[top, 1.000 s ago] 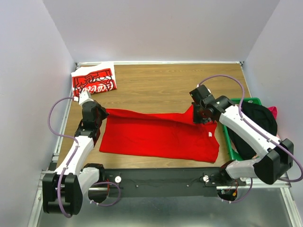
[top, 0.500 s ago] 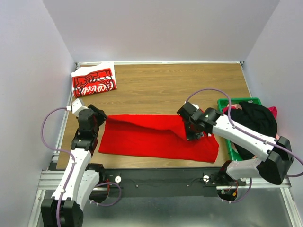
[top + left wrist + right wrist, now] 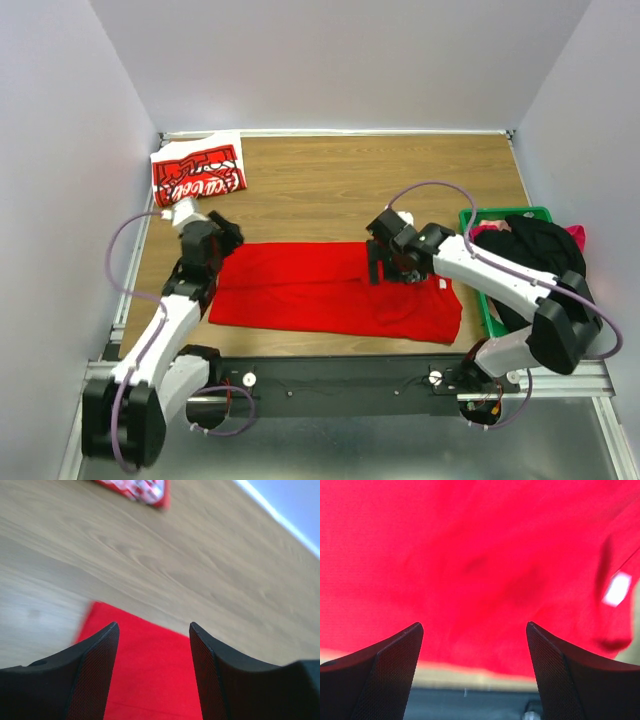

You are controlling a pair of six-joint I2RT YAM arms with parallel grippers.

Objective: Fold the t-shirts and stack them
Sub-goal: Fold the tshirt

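- Above the far-left corner of the plain red t-shirt [image 3: 300, 295], the left gripper [image 3: 153, 627] stands part-open, empty.
- The right gripper [image 3: 474, 625] gapes wide, empty, over its far edge.
- That shirt lies flat on the table [image 3: 380, 180]; the lettered t-shirt [image 3: 198, 172] sits folded far-left.

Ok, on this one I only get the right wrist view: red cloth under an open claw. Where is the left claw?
Observer: The left claw is open over the far left corner of the plain red shirt, gripping nothing.
Operator: Any second shirt out?
Observer: Yes, a lettered shirt lies folded in the far left corner of the table, apart from the red one.
Operator: Anything off to the right?
Observer: A green crate at the right edge, with dark cloth piled in it.
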